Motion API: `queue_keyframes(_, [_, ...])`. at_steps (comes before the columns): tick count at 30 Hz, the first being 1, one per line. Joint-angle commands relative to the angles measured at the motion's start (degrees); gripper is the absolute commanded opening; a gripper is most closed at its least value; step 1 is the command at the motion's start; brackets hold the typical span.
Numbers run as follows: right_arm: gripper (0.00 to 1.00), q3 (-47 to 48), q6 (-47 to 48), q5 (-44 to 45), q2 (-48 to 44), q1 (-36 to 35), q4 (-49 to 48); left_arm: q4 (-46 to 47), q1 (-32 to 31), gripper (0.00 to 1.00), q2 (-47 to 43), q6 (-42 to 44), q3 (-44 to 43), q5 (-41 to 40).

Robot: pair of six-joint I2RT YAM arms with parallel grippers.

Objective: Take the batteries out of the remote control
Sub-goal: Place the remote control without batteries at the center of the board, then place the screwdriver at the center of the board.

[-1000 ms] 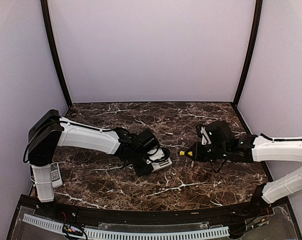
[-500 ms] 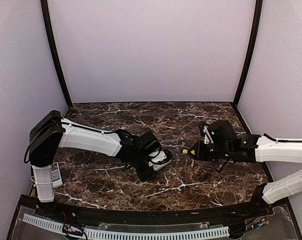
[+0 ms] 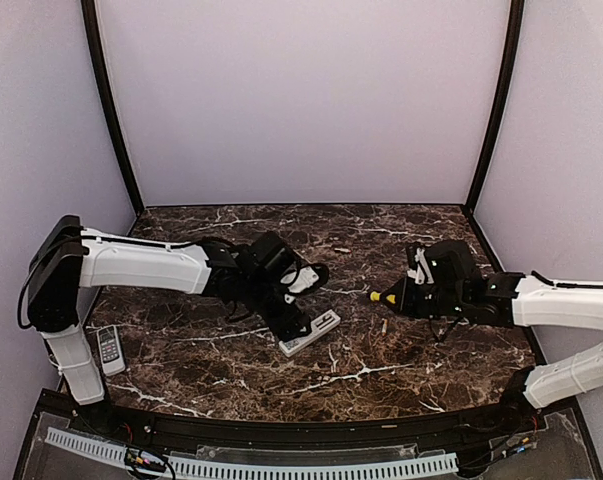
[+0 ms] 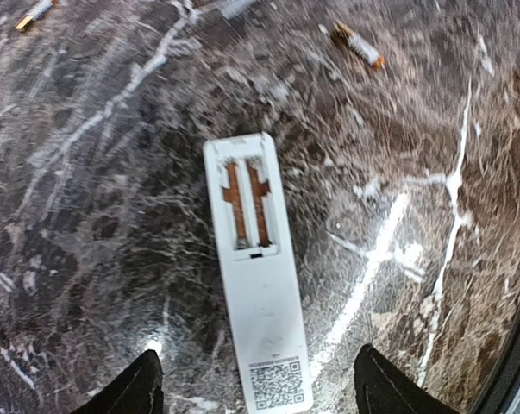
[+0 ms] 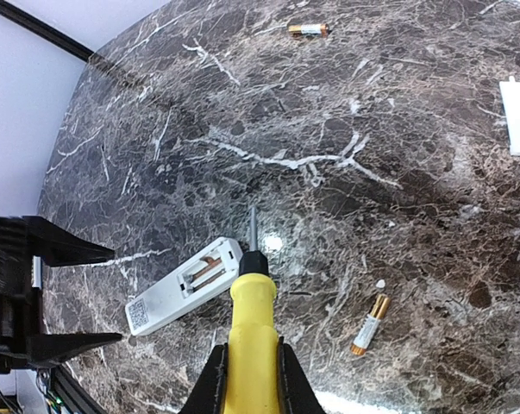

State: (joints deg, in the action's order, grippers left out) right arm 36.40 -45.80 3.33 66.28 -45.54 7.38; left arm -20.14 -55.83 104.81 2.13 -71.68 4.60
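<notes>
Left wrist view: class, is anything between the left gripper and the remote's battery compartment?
Nothing visible. The remote lies back up on the table, its compartment uncovered, and the left gripper hangs open over its near end. A battery lies loose beyond it.

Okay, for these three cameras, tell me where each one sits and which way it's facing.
Top external: above and behind the arm bases, looking down on the marble table; both arms show.
Left wrist: on the left arm, facing straight down at the remote control, its battery bay empty; tips of the open left pincer show.
Right wrist: on the right arm, looking down along the screwdriver clamped in the right pincer.
Shared: all three see the remote control; both wrist views see loose batteries.
</notes>
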Motion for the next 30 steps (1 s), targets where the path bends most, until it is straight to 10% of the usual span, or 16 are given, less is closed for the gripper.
queue_keyframes(1, [0.00, -3.0, -0.2, -4.9, 1.7, 4.1, -10.3, 2.8, 3.7, 0.76, -6.8, -7.0, 1.0, 1.9])
queue_keyframes(23, [0.06, -1.4, 2.4, -21.1, 26.1, 13.3, -30.5, 13.1, 18.1, 0.76, -17.4, -27.8, 9.7, 2.8])
queue_keyframes(30, [0.35, -0.5, 3.5, -21.3, 28.9, 14.2, -30.5, 12.9, 19.4, 0.76, -20.6, -28.6, 13.6, 1.5])
